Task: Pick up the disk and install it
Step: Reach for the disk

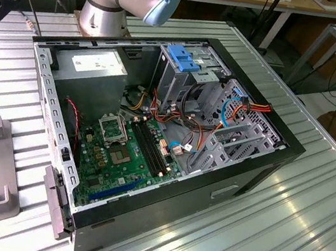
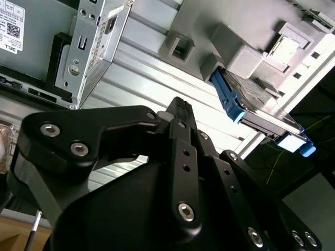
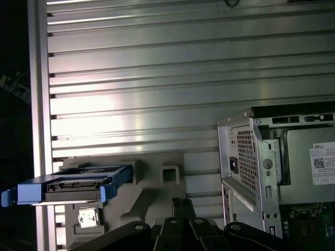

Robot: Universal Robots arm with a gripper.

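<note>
On grey holder [image 3: 153, 208], disk [image 3: 73, 185] end overhangs table [image 3: 157, 104] edge; computer case [image 3: 272, 157] well apart.

White label [image 1: 95, 62] with black print lies on top of the grey power-supply box [image 1: 94, 86] inside the open computer case [image 1: 256, 179], as the exterior view shows it; its lines are too small to read from there. In both wrist views the label [image 2: 10, 23] [image 3: 323, 163] carries a square scan code, a short maker's name in capitals and rows of fine print. The disk [image 2: 261, 107], in the second wrist view, lies at too flat an angle for its markings to be made out. Lettering on the green circuit board [image 1: 119, 149] cannot be read.
</note>
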